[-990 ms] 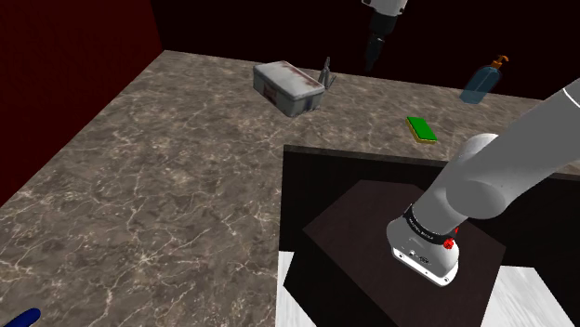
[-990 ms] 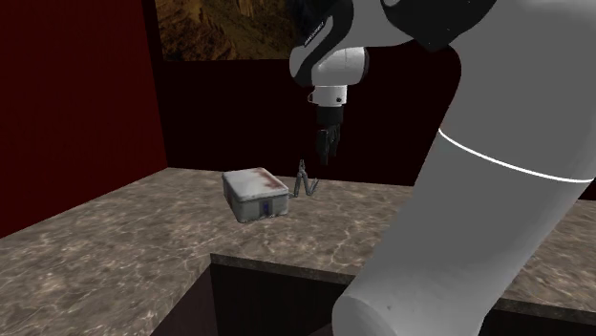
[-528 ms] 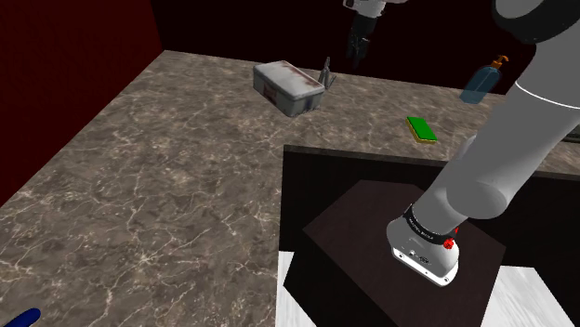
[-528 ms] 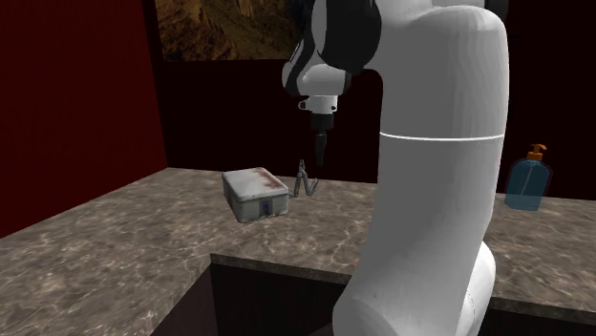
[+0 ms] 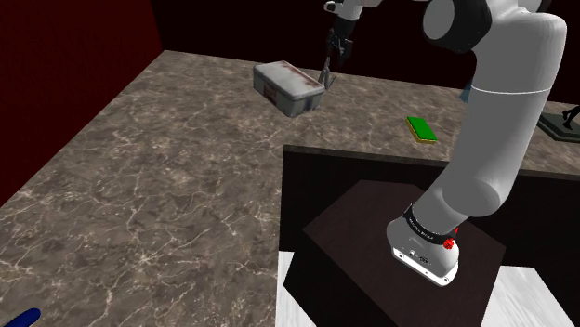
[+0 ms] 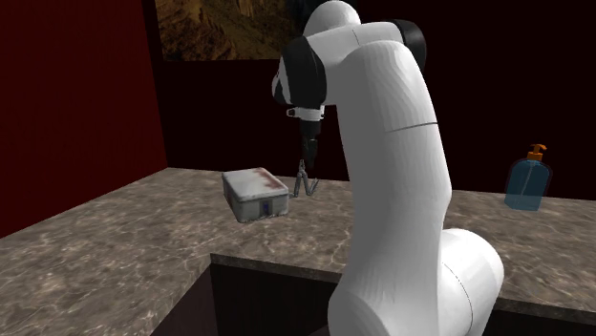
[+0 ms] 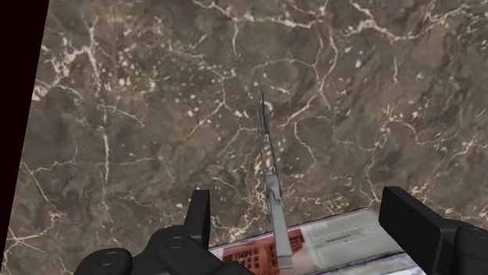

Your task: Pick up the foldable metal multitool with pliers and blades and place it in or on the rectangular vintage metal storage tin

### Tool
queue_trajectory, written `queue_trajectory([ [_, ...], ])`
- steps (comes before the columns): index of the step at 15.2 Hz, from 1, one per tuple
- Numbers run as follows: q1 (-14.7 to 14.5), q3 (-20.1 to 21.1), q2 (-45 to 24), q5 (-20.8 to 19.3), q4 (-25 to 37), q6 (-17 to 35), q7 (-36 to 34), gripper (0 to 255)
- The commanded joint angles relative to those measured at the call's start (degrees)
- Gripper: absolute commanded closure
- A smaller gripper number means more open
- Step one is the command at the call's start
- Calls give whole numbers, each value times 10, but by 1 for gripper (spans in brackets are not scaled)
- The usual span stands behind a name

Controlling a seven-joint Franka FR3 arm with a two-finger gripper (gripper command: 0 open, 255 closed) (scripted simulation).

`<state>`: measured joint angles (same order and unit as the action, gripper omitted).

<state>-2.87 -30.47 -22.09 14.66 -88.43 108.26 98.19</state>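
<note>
While the pincer (image 7: 297, 194) hangs open and empty above the thin multitool (image 7: 271, 187) just beside the tin (image 7: 344, 238), an off-centre descent could topple it.

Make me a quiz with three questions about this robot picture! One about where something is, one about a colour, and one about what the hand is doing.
1. Where is the multitool compared with the tin?
A. inside it
B. standing on the counter beside it
C. lying on top of it

2. What colour is the small flat block on the counter?
A. green
B. yellow
C. pink

3. What are the fingers of the hand doing?
A. clasping the multitool
B. clasping the tin
C. standing open above the multitool

Answers:
1 B: it stands on the marbled counter next to the tin's side.
2 A: the shoulder view shows it bright green.
3 C: the wrist view shows the fingers apart, touching nothing.
</note>
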Motion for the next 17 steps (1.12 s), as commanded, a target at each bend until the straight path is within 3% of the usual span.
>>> queue_trajectory([
  [1,3,5,-13,7,4,8,10,0],
  [6,2,9,-24,15,-24,46,15,0],
  [14,2,9,-24,15,-24,45,15,0],
  [15,2,9,-24,15,-24,45,15,255],
  [17,2,9,-24,15,-24,45,15,255],
])
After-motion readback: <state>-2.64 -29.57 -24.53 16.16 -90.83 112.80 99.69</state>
